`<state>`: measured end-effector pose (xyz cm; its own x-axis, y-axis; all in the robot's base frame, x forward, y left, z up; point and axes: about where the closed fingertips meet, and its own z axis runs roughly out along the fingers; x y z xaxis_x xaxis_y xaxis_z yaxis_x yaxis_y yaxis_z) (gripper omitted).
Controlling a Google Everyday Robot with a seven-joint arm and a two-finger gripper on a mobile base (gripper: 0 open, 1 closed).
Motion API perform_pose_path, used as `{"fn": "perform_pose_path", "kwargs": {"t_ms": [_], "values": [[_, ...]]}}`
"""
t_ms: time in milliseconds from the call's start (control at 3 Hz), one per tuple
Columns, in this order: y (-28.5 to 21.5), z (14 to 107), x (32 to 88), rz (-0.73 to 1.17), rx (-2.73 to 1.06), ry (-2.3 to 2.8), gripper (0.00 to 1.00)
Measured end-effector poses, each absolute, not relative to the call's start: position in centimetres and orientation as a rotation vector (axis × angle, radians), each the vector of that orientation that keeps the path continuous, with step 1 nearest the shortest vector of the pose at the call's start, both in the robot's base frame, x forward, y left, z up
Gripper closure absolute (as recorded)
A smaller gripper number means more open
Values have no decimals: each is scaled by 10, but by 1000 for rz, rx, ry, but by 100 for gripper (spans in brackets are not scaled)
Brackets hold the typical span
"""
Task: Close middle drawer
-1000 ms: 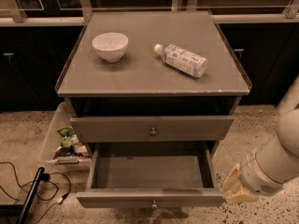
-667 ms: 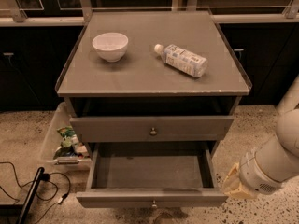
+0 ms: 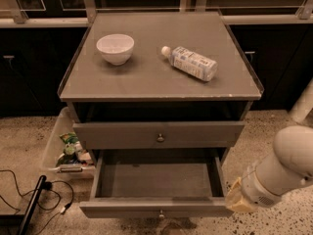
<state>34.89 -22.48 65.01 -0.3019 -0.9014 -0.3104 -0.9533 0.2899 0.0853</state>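
The middle drawer (image 3: pixel 159 207) is pulled far out of the grey cabinet, and its inside shows empty. Its low front panel has a small brass knob (image 3: pixel 160 213) at the centre. My gripper (image 3: pixel 234 202) is at the end of the white arm, low on the right. It sits right beside the drawer's right front corner. I cannot tell whether it touches the corner.
The upper drawer (image 3: pixel 159 133) with its knob is nearly shut above the open one. On the cabinet top (image 3: pixel 146 77) stand a white bowl (image 3: pixel 115 48) and a plastic bottle (image 3: pixel 191 62) lying on its side. A clear bin (image 3: pixel 61 148) and cables (image 3: pixel 29 199) lie on the floor at the left.
The drawer stands as far out as before. My arm has barely shifted beside its right front corner.
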Motion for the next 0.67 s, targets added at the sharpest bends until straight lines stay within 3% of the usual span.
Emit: {"fn": "perform_pose_path", "kwargs": {"t_ms": [667], "values": [[-207, 537, 373, 528, -1639, 2367, 100]]}}
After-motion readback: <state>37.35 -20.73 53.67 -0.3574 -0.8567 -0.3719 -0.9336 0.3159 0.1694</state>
